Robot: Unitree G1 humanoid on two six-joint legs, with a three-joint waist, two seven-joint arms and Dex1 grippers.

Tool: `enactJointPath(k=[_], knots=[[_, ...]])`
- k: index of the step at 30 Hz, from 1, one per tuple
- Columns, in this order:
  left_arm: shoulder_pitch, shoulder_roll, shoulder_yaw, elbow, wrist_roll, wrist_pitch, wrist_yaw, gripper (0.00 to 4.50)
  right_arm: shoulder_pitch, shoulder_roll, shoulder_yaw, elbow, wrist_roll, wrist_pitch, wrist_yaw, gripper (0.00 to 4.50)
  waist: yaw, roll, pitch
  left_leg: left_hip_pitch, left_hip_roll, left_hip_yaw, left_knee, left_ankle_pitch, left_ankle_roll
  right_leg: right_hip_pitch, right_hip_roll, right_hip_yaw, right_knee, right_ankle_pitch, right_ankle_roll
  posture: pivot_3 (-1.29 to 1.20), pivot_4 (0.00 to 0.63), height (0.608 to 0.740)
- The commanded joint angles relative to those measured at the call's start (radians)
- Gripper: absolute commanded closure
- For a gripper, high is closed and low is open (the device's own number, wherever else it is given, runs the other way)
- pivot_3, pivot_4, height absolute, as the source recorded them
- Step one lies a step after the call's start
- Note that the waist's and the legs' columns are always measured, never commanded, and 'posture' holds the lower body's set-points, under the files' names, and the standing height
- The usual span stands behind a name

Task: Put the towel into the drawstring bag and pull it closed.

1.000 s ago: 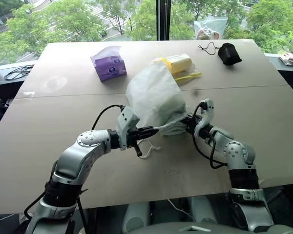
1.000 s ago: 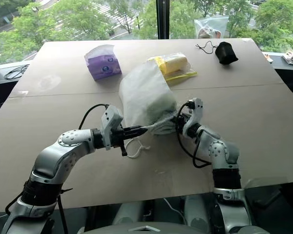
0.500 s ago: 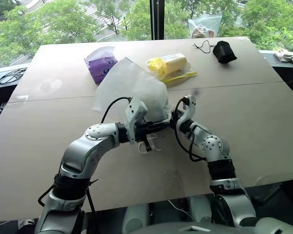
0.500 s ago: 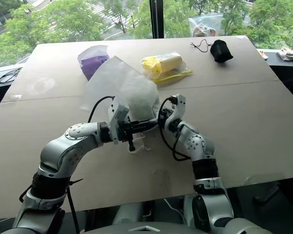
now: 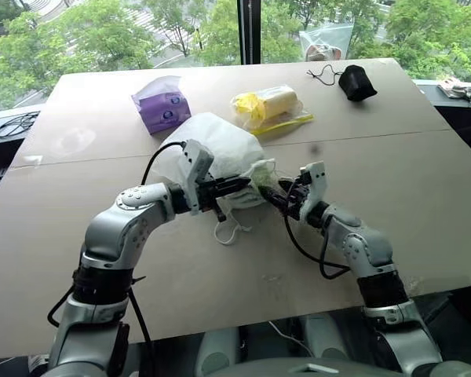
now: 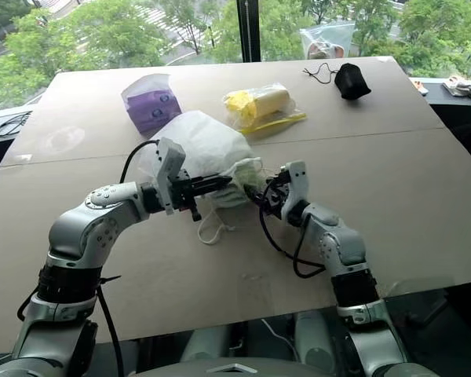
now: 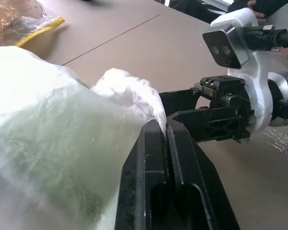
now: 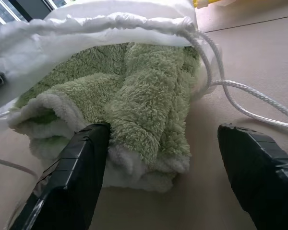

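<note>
the left gripper [image 5: 237,185] was pinched tight, fingers [image 7: 168,158] pressed flat together on the gathered rim of the drawstring bag [image 5: 212,149], holding that white fabric at the bag's mouth. the right gripper [image 8: 163,167] stood with its jaws spread wide, right at the bag's mouth and facing the left gripper across it, with nothing clamped between the fingers. one black finger [image 8: 74,167] touched the edge of the towel [image 8: 134,115], the other stood apart from it on the bare table side.

the towel, pale green and fluffy, lay folded with most of it inside the bag's mouth and its thick folded end poking out onto the table [image 5: 424,181]. the bag lay slumped on its side, its mouth toward the near edge of the table, its body bulging back toward the far side. white cord [image 8: 240,96] ran loose from the bag's rim past the open right gripper, and a loop of cord [image 5: 229,232] trailed on the table just in front of the bag, under the left gripper.

beyond the bag, a purple tissue pack [image 5: 163,108] sat to its far left, and a clear plastic bag with yellow contents [image 5: 271,105] just behind it. well beyond the bag, toward the far right of the table, a small black pouch [image 5: 355,82] rested.
</note>
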Motion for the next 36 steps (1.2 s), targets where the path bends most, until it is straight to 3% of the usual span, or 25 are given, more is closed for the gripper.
enactJointPath(k=[1,7,10,14,17,22,25,29,35,36], knots=[[0.008,0.025,-0.002,-0.042,0.007,-0.021,-0.026,4.50,-0.105,0.111,-0.008,0.162,-0.014,-0.177,0.061,1.58,-0.002,0.000,0.000,0.000,0.000,0.000,0.000,0.000,0.000,0.000,0.000,0.001,0.000,0.000,0.000,0.00,0.150,0.740],[0.067,0.047,-0.017,-0.084,0.008,-0.009,-0.037,4.50,-0.291,0.272,-0.163,0.474,0.143,-0.299,0.242,4.43,0.009,0.000,0.000,0.000,-0.001,0.001,0.000,0.000,0.000,0.001,-0.003,0.000,-0.002,0.002,-0.003,0.00,0.150,0.740],[0.108,0.049,-0.008,-0.111,0.002,-0.034,-0.051,4.50,-0.358,0.299,-0.218,0.586,0.219,-0.276,0.325,4.47,0.008,0.000,0.000,-0.001,-0.001,0.002,0.000,0.002,-0.004,0.001,-0.004,0.001,-0.002,0.002,-0.003,0.00,0.150,0.740],[0.117,0.034,0.023,-0.159,-0.060,0.009,-0.038,4.50,-0.358,0.304,-0.199,0.602,0.260,-0.183,0.439,4.47,0.006,0.000,0.001,-0.001,0.000,0.001,0.000,0.000,0.000,0.001,-0.003,0.000,-0.001,0.002,-0.003,0.00,0.150,0.740],[0.098,0.020,0.037,-0.170,-0.112,0.046,-0.026,4.50,-0.305,0.277,-0.207,0.494,0.333,-0.069,0.470,4.47,0.004,0.001,0.001,0.000,0.000,0.000,0.000,0.000,0.000,0.001,-0.003,-0.001,0.000,0.002,-0.003,0.00,0.150,0.740],[0.056,0.016,0.005,-0.197,-0.185,0.113,-0.048,4.50,-0.200,0.179,-0.230,0.184,0.468,0.142,0.401,4.47,0.011,0.002,0.002,-0.002,-0.001,-0.001,0.000,0.000,0.000,0.001,-0.004,-0.002,0.000,0.002,-0.003,0.00,0.150,0.740],[0.054,-0.008,-0.045,-0.210,-0.201,0.111,-0.078,4.50,-0.163,0.127,-0.167,0.032,0.340,0.091,0.308,4.47,0.011,0.002,0.002,-0.001,-0.002,-0.001,0.000,0.000,-0.001,0.002,-0.005,-0.002,-0.001,0.002,-0.003,0.00,0.150,0.740],[0.024,-0.067,-0.090,-0.172,-0.186,0.086,-0.076,4.50,-0.200,0.103,0.030,0.169,-0.038,-0.184,0.186,4.47,0.000,0.002,0.002,0.000,-0.002,0.001,0.000,0.000,0.000,0.001,-0.004,0.000,-0.001,0.001,-0.002,0.00,0.150,0.740],[0.035,-0.064,-0.080,-0.110,-0.102,0.017,-0.072,4.50,-0.194,0.111,-0.041,0.156,-0.021,-0.200,0.183,4.47,-0.001,0.002,0.002,-0.001,0.000,0.000,0.000,0.002,-0.003,-0.001,0.000,0.000,0.001,0.002,-0.003,0.00,0.150,0.740],[0.042,-0.059,-0.078,-0.094,-0.084,0.001,-0.070,4.50,-0.184,0.096,-0.050,0.131,-0.016,-0.190,0.186,4.03,0.000,0.002,0.002,-0.001,-0.001,0.001,0.000,0.003,-0.005,-0.001,-0.001,0.000,0.001,0.002,-0.003,0.00,0.150,0.740]])
